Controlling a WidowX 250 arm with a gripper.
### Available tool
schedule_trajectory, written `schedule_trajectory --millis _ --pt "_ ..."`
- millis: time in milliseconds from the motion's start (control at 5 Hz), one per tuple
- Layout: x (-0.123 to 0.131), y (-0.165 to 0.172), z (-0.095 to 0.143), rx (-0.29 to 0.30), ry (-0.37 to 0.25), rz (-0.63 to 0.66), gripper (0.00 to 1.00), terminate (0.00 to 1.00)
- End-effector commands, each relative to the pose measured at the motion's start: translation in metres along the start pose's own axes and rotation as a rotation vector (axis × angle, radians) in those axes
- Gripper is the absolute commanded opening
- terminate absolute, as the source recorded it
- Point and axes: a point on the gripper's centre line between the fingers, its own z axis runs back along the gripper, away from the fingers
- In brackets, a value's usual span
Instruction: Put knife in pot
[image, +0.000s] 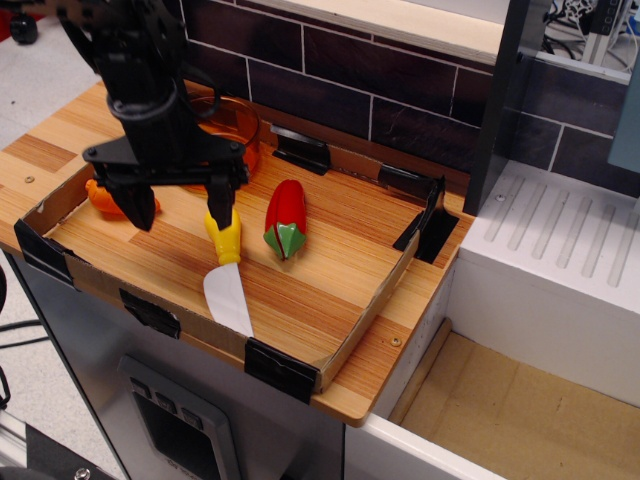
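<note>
The knife (229, 270) lies on the wooden tray floor, yellow handle toward the back, white blade toward the front edge. My black gripper (181, 213) hangs open just left of and above the handle; its right fingertip (219, 212) is at the handle's top, its left fingertip (142, 213) stands over the carrot. The translucent orange-brown pot (234, 128) sits at the tray's back left, partly hidden behind my arm.
An orange toy carrot (104, 197) lies at the tray's left, partly behind my gripper. A red pepper with green stem (285, 220) lies right of the knife. The cardboard tray wall (375, 310) rims the board. A dark brick wall stands behind.
</note>
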Motion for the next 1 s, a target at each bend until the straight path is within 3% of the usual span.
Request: schedule_trajectory --millis 0,400,800 --pt "0.008 -0.003 -0.010 -0.011 -0.036 0.053 1.00 0.00" --pt "0.015 -0.009 -0.017 -0.050 -0.038 0.098 1.00 0.00" --pt "0.016 -0.012 -0.030 -0.014 -0.036 0.117 1.00 0.00"
